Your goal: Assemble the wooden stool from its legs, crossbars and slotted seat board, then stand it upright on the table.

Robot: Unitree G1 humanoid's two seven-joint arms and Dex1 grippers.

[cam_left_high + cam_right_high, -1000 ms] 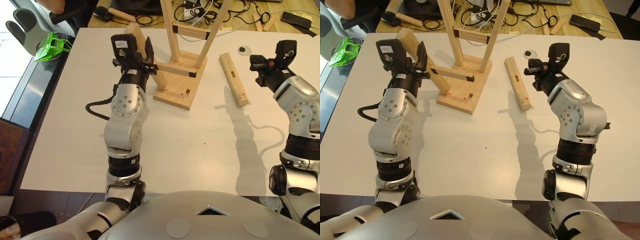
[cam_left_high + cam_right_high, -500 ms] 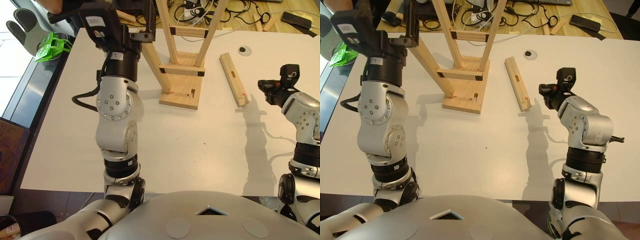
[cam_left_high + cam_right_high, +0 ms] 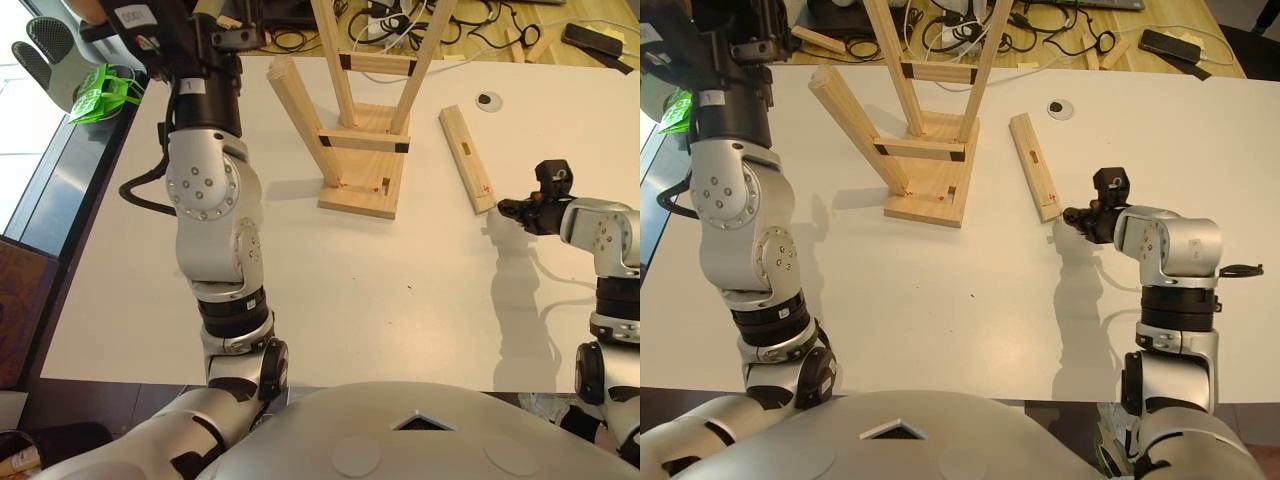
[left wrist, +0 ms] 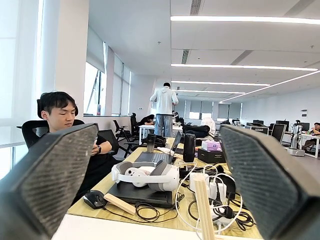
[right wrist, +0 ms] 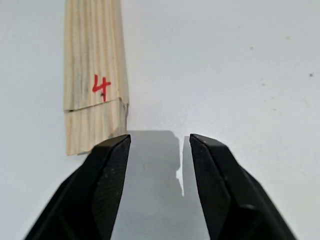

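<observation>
Stool (image 3: 362, 150): part-built, stood upside down on far-middle of the white table (image 3: 330, 300), legs pointing up
Seat board (image 3: 360, 198): lay flat on the table as the base; slots showed on its upper face w/ small red marks by them
Upright legs (image 3: 343, 70): two, rose from the board & ran out of the top of the head view
Tilted leg (image 3: 300, 115): slanted off toward robot's left, base at the board, far end free in the air
Crossbars (image 3: 378, 63): one high up btwn the two upright legs; a second, lower one (image 3: 358, 140) ran from the tilted leg to a free end in the air, dark bands at its ends
Loose leg (image 3: 467, 157): lay flat on the table to robot's right of the board, apart from it; slot on upper face, red handwritten mark at near end
Right gripper (image 5: 156, 142): low over the table just by the loose leg's near end, fingers parted w/ nothing btwn them; leg end sat beside one fingertip, outside the gap; contact not clear
Left gripper (image 4: 159, 131): held high by the table's far-left corner, well apart from the stool, pads spread wide, nothing held
Other: round black-and-white cap (image 3: 487, 99) on the table beyond the loose leg; green object (image 3: 100, 92) off the left edge; cables (image 3: 300, 38) on the desk behind
</observation>
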